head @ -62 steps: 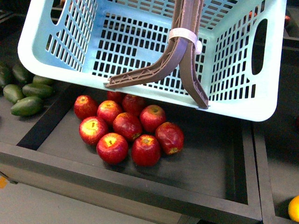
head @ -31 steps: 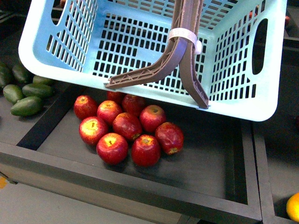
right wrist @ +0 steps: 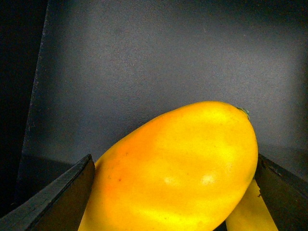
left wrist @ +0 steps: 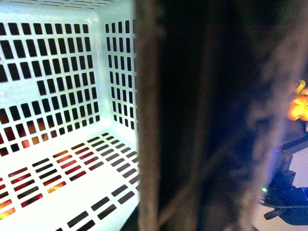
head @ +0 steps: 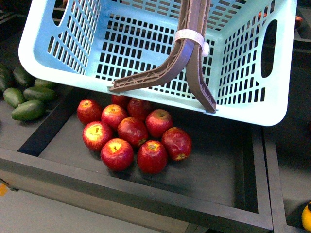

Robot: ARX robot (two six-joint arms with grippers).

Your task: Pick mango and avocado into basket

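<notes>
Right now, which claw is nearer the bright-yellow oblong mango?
Right. The right claw has the bright-yellow oblong mango between its fingers; the left claw is unseen, its camera looking into the pale teal plastic basket.

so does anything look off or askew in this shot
Only the basket: it hangs tilted above the bin of red apples rather than sitting level, slung from its brown handle, and it is empty. The apples and the avocados lie tidily, and nothing is spilled.
</notes>
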